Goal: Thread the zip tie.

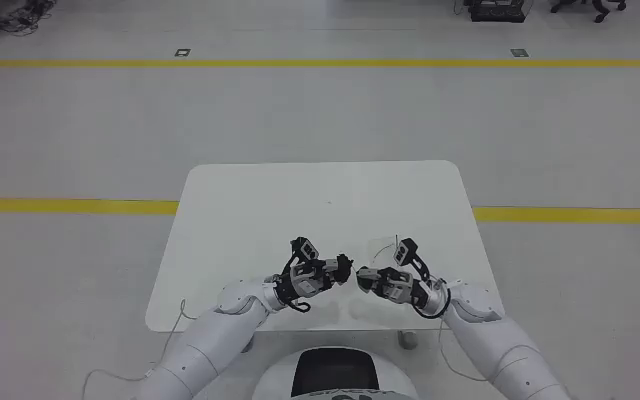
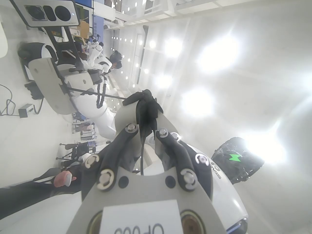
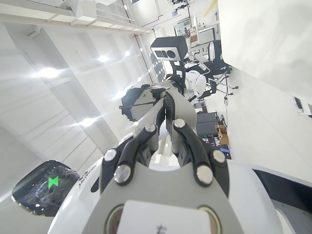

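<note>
Above the near part of the white table [image 1: 320, 195], the black zip tie [image 3: 139, 104] is held up off the surface between the two grippers. In the right wrist view it shows as a thin dark strip sticking out sideways from the tips of the right gripper [image 3: 168, 105], whose fingers are pressed together on it. The left gripper [image 2: 146, 109] is also pinched closed on the tie, with a thin black strand trailing back between its fingers [image 2: 168, 137]. From the top view the two grippers face each other tip to tip, just beside one another.

The table has rounded corners and stands on a pale grey floor [image 1: 100, 130] crossed by two yellow lines [image 1: 320, 63], one beyond the table and one passing under it. Both wrist views look up at a white ceiling with beams and bright round ceiling lights [image 2: 214, 54]. Dark equipment [image 1: 495, 10] stands at the far edge of the floor.
</note>
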Available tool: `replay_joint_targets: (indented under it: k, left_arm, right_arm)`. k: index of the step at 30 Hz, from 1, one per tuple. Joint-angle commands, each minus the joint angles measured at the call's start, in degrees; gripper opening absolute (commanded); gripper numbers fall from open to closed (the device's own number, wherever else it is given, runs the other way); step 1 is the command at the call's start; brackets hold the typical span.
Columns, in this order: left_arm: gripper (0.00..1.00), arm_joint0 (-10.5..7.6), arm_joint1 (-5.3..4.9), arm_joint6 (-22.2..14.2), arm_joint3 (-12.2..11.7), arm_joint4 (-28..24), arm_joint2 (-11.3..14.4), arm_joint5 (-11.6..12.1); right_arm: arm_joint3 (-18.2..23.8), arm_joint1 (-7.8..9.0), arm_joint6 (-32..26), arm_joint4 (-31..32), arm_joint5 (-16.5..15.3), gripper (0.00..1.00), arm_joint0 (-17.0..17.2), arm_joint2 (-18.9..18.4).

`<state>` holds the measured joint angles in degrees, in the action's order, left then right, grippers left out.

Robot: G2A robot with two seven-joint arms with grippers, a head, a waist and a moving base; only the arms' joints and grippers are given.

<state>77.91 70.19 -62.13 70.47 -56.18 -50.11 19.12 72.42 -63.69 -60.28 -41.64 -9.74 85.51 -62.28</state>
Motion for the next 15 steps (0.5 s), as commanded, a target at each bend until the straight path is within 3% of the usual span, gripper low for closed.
replay_joint_targets:
  k: [1,15]
  left_arm:
    - [0.0,0.0,0.0,0.0,0.0,0.0,0.0,0.0]
    - [0.0,0.0,0.0,0.0,0.0,0.0,0.0,0.0]
  right_arm:
    - [0.0,-0.01,0.1,0.3,0.1,0.0,0.0,0.1]
    - [-0.3,-0.13,0.7,2.0,0.8,0.0,-0.4,0.6]
